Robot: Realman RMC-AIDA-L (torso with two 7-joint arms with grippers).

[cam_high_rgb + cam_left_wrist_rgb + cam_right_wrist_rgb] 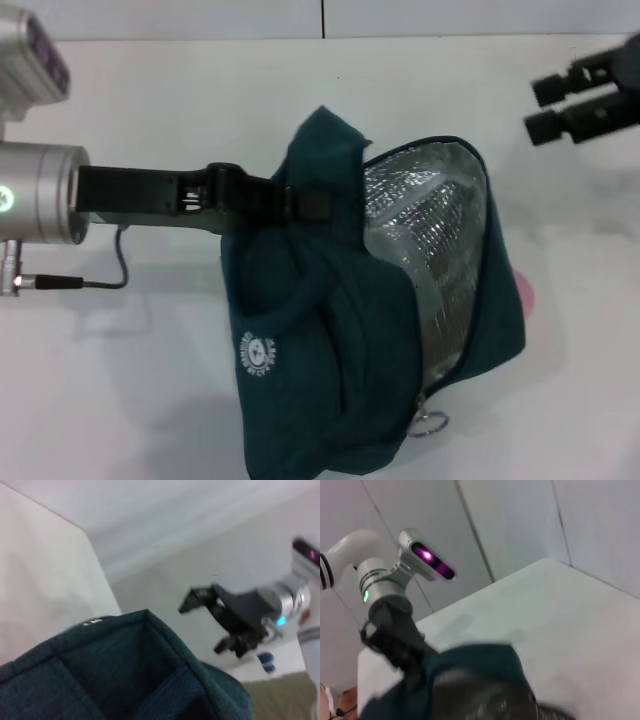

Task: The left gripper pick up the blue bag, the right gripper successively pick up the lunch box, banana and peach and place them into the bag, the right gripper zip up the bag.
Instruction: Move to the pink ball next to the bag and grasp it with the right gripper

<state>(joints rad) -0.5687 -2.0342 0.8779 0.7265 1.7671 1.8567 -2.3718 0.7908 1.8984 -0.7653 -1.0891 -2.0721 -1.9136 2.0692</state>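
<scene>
The left gripper [300, 205] is clamped on the top fabric of the bag [330, 400], by a handle, and holds it up over the middle of the table [150, 100], nearer its front edge. The bag hangs tilted, mouth gaping toward the right side, silver foil lining [430, 230] on full show, so the zip is clearly not done; its metal ring pull [428, 424] dangles at the lower end of the opening. It is a dark teal fabric bag with a round white logo [257, 354] on its flank, slumped and creased. The right gripper [545, 108] hovers near the far right corner, fingers spread and carrying nothing. A sliver of pink, likely the peach [524, 290], peeks out behind the bag's right side, seemingly on the table, so that one looks still to go. A clear lunch box shows inside the bag's mouth, but no banana shows anywhere; whether that sits inside too, I cannot tell, the interior is too shadowed. My read: lift done, loading partway at best, peach and zipping left.
</scene>
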